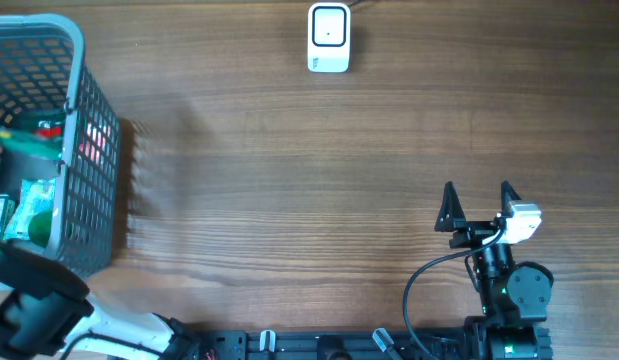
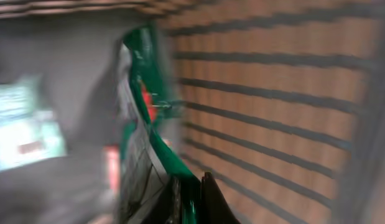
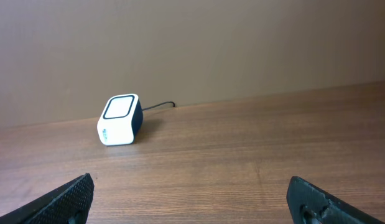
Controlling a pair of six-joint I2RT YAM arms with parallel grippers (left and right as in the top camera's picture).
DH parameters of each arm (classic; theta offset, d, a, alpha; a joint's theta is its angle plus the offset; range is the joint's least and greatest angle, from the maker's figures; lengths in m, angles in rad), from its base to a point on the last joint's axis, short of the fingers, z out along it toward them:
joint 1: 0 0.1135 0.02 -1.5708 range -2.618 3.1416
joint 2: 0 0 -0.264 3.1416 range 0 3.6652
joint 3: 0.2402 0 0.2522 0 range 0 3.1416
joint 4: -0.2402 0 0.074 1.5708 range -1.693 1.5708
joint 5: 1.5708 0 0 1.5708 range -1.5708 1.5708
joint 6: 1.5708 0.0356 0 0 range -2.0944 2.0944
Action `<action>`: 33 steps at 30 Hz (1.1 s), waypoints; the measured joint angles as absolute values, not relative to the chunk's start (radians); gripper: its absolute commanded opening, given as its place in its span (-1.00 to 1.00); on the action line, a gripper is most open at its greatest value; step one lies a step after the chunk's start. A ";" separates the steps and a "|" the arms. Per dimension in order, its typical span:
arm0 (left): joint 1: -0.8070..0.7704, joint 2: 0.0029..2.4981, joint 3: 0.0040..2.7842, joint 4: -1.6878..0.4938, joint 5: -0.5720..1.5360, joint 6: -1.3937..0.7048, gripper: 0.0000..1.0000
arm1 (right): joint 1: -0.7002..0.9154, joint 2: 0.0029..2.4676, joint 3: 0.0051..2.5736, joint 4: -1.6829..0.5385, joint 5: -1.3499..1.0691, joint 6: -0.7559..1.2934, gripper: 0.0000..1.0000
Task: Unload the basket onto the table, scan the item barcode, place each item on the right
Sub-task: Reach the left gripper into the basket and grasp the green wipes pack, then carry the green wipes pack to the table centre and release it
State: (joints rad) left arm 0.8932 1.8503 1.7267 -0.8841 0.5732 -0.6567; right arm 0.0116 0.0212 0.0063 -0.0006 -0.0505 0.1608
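Note:
Inside the grey mesh basket [image 1: 81, 70], my left gripper [image 2: 191, 188] is shut on the upper edge of a green and white packet [image 2: 141, 68], which stands upright between the two black fingers. The left wrist view is blurred. In the overhead view the left fingers are out of frame past the left edge; only the arm [image 1: 34, 300] shows at the bottom left. The white barcode scanner [image 1: 329, 38] sits at the far edge of the table, also the white barcode scanner [image 3: 119, 119] ahead of my right gripper [image 3: 192, 198]. That right gripper [image 1: 479, 203] rests open and empty at the near right.
The basket holds other packets: a green one [image 1: 34, 212] and a red one [image 1: 89, 145]. Its mesh wall [image 2: 273, 93] stands close on the right of the held packet. The scanner's cable [image 3: 158, 106] runs back toward the wall.

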 measured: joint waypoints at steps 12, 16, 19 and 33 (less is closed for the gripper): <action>0.893 1.718 1.739 -0.553 1.011 -0.800 -0.92 | 0.012 0.021 0.006 -0.001 -0.051 0.161 0.99; 0.893 1.611 1.739 -0.371 1.089 -0.907 -0.92 | 0.012 0.021 0.006 -0.001 -0.051 0.161 0.99; 0.887 1.506 1.741 -0.302 1.118 -0.983 -0.92 | 0.012 0.021 0.006 -0.001 -0.051 0.161 0.99; 0.364 1.352 1.757 -0.985 0.860 -0.706 -0.92 | 0.012 0.022 0.006 0.000 -0.051 0.161 0.99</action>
